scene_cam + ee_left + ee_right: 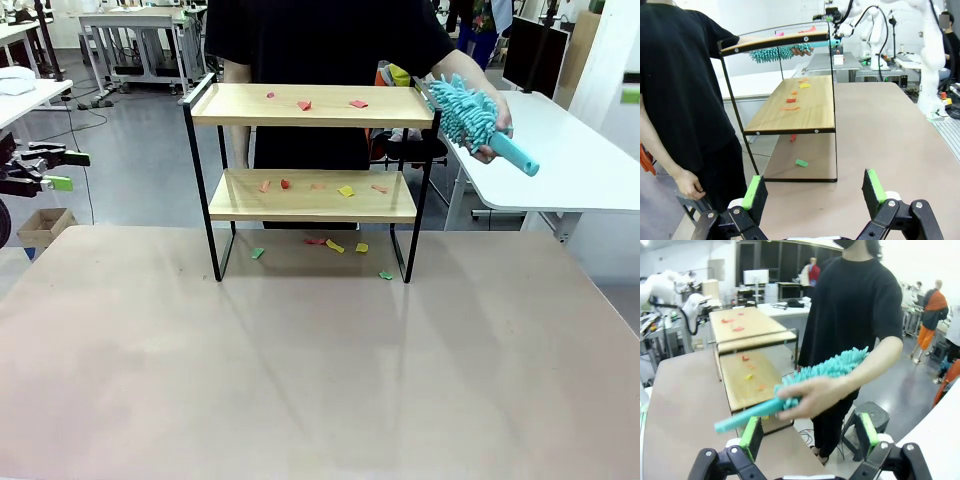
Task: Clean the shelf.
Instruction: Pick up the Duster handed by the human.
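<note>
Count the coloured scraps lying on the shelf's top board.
3: a pink scrap left of centre, a red scrap near the centre, and a second red scrap right of centre, all on the top board of the shelf. None seems hidden.

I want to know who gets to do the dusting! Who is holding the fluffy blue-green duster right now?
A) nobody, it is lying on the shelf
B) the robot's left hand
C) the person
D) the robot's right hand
C: the person's hand is wrapped around the handle of the teal duster, holding it up in the air by the right end of the shelf.
</note>
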Robot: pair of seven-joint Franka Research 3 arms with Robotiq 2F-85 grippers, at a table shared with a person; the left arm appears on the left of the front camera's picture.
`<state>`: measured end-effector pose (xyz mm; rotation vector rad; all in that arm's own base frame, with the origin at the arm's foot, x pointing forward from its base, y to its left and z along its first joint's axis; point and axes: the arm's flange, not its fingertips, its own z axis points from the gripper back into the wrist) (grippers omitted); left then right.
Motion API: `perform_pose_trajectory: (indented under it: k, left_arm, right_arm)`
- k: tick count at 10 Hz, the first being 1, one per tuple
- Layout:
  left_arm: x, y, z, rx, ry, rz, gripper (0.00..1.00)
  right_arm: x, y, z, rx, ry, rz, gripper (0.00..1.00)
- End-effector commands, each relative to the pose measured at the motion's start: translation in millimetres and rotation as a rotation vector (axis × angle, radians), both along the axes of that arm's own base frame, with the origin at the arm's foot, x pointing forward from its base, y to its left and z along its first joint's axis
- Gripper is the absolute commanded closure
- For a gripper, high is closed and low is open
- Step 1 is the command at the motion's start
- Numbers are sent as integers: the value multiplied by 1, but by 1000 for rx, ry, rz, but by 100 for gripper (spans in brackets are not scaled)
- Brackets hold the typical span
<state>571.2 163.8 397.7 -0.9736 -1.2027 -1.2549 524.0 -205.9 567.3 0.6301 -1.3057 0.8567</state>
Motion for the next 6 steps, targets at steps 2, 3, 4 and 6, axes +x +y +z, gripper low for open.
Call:
perform_pose_trajectory:
  k: [2,3,4,6]
  left_arm:
    - [-1,0,2,3,-3,0,0]
    - [-1,0,2,3,-3,0,0]
    - [-1,0,2,3,-3,0,0]
    - [-1,0,2,3,-3,0,0]
  right_arm:
    - [-31,79,36,-11,110,-212,0]
    - [-41,103,45,9,136,-277,0]
    - [-50,128,50,37,177,-373,0]
    - [-67,168,50,51,316,-563,0]
